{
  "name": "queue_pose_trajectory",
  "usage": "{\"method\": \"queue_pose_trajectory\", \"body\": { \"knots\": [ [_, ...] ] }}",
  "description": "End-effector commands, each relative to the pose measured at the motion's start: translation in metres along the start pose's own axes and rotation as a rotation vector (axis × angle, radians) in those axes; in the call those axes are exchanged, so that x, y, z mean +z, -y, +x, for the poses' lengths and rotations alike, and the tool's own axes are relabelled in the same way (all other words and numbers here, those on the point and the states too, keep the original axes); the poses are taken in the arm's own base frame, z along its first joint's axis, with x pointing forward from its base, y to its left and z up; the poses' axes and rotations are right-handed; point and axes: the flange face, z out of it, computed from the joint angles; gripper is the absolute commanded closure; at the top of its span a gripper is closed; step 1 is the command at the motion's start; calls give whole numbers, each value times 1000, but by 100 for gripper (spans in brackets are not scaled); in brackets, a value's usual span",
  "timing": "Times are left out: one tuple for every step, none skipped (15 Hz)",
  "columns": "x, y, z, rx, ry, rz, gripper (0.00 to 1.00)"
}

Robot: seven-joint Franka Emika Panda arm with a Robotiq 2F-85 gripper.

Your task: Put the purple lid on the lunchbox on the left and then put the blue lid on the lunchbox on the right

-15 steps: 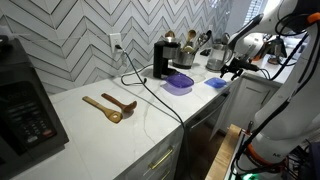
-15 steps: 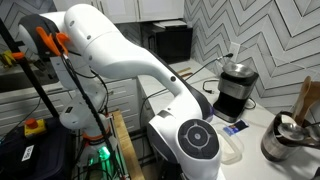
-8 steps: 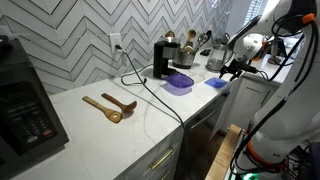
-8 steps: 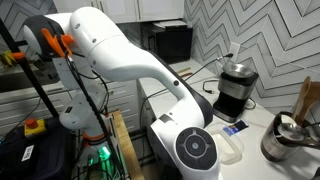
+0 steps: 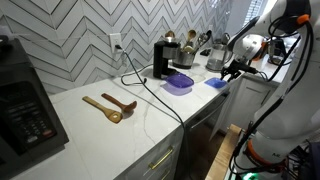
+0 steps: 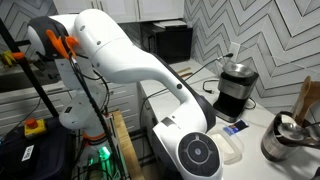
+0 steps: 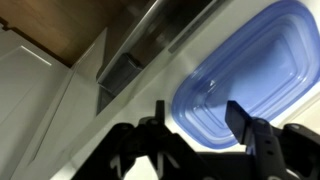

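The lunchbox with the purple lid sits on the white counter by the coffee maker. The blue lid lies near the counter's front edge; the wrist view shows it close below me. My gripper hovers just above and beside the blue lid, and in the wrist view its fingers are spread apart with nothing between them. In an exterior view the blue lid is hidden behind the arm.
A black coffee maker, a metal pot full of utensils and a glass kettle stand at the back. Two wooden spoons lie mid-counter. A black cable runs across the counter. A microwave stands at the near end. The counter edge drops beside the blue lid.
The arm has shifted slightly in the exterior views; the lids have not moved.
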Motion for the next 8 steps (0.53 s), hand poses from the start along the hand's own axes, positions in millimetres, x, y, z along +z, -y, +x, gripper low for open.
{"method": "queue_pose_trajectory", "body": {
  "knots": [
    [5, -7, 3, -5, -8, 6, 68],
    [5, -7, 3, -5, -7, 6, 75],
    [5, -7, 3, -4, -6, 6, 81],
    [6, -7, 3, -4, -5, 5, 86],
    [6, -8, 3, -3, -4, 5, 91],
    [7, -8, 3, -2, -3, 5, 94],
    [7, -8, 3, -1, -2, 5, 96],
    [7, -9, 3, 1, -1, 4, 96]
  ]
}}
